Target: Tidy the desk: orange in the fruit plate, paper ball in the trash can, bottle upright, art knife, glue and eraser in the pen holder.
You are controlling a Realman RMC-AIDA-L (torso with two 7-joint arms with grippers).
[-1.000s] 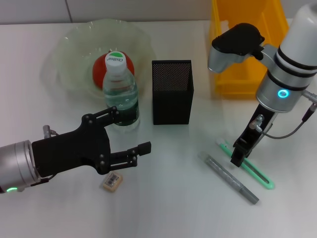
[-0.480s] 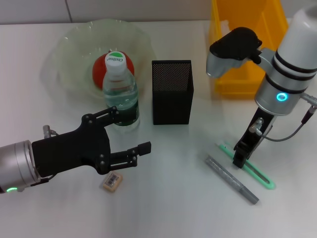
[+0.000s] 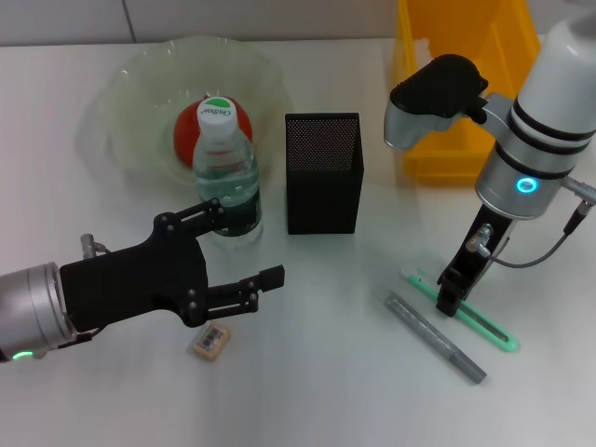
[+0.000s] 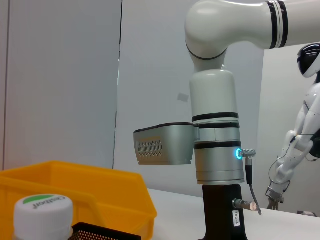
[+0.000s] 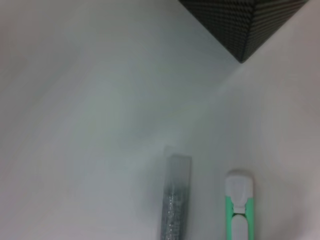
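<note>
In the head view, the right gripper (image 3: 449, 296) is being held low over the white desk (image 3: 317, 372), its dark fingers set down on the green art knife (image 3: 461, 312) near its upper end; whether the fingers are apart or together cannot be told. The grey glue stick (image 3: 436, 336) is lying just beside the knife, roughly parallel to it. The left gripper (image 3: 244, 259) is being held with its fingers spread apart and nothing between them, above the eraser (image 3: 212, 341), which is lying flat on the desk. The water bottle (image 3: 226, 177) is standing upright at the edge of the clear fruit plate (image 3: 130, 112), and the orange (image 3: 191, 130) is sitting in that plate behind it. The black mesh pen holder (image 3: 323, 172) is standing near the bottle, and a yellow bin (image 3: 466, 84) is seen behind the right arm.

In the left wrist view, the bottle cap (image 4: 42, 215) is being shown close up, with the yellow bin (image 4: 95, 197) and the rim of the pen holder (image 4: 107, 233) beyond it, and the right arm (image 4: 215, 145) standing farther off.

In the right wrist view, the white-tipped end of the art knife (image 5: 241, 202) and the end of the glue stick (image 5: 176, 197) are being shown side by side but apart, with a corner of the pen holder (image 5: 245, 25) well apart from both.
</note>
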